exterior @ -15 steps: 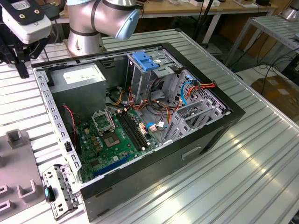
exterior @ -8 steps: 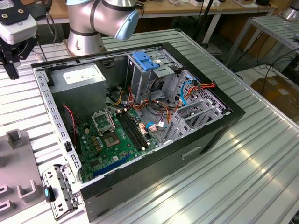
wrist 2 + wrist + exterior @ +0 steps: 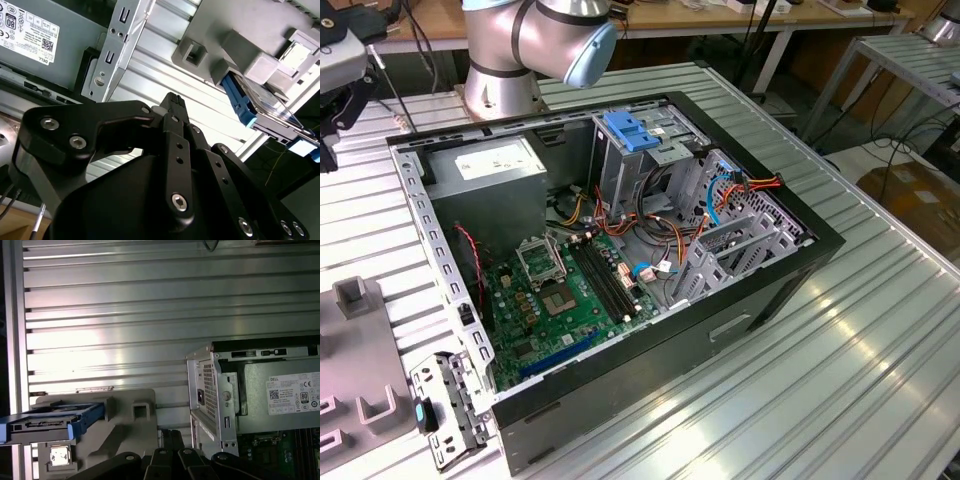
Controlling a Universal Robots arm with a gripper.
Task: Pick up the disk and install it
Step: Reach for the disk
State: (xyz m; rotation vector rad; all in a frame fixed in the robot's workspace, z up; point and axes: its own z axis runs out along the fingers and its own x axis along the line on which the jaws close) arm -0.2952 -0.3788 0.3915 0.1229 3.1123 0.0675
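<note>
In both wrist views the gripper [image 3: 172,100] [image 3: 170,442] has its fingers pressed together, holding nothing, above the ribbed tabletop [image 3: 125,315]. Well apart from it, the disk [image 3: 267,110] [image 3: 45,424] lies in its blue carrier on a grey holder [image 3: 235,55] [image 3: 125,435], beside the open computer case [image 3: 760,300]. The exterior view adds the case's motherboard [image 3: 570,300] and grey drive cage [image 3: 620,170].

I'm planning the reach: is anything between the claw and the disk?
Nothing visible is. In the second wrist view the claw hangs over ribbed table, and the disk sits in its grey holder beyond it, with no object between them.
</note>
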